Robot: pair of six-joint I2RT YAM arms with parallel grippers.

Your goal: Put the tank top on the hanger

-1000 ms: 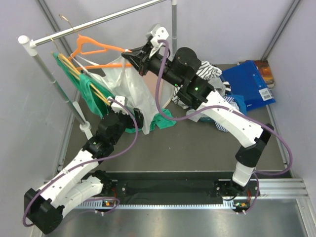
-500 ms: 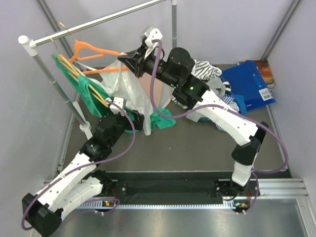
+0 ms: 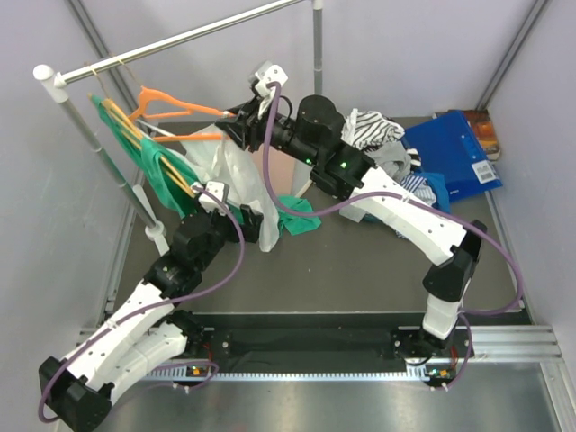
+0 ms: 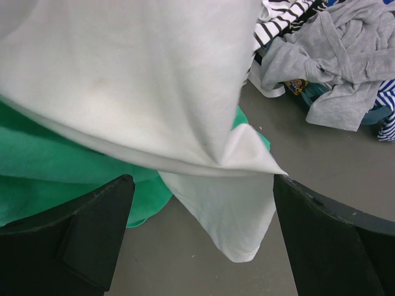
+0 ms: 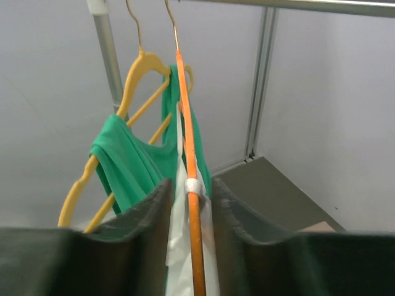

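1. Top external view: the hanger (image 3: 175, 106) hangs by its hook from the rail (image 3: 180, 40). The tank top (image 3: 225, 166) drapes from the hanger's near arm down toward the table, right against the green garment (image 3: 157, 166).
2. The right gripper (image 3: 236, 123) is opening around the end of that arm. In the right wrist view the orange bar runs between its jaws with white cloth bunched alongside. The left gripper (image 4: 202, 182) stands wide apart and grips nothing, with the tank top's loose hem hanging just ahead of it.
3. I cannot tell whether both straps sit over the hanger. If only one does, letting go would likely let the thin, slippery cloth slide down the sloped arm and drop.
4. The hanger hangs tilted, with its weight partly on the right gripper. A sideways or upward tug from that arm could lift the hook off the rail and bring down both hanger and top.
5. Some white fabric seems caught between the right jaws with the bar. If so, a retreat before the jaws open fully could drag the strap back off the arm.
6. In the left wrist view the green garment lies directly behind the hem. A grab there could pinch both layers and pull the green one from the yellow hanger (image 5: 133, 80).
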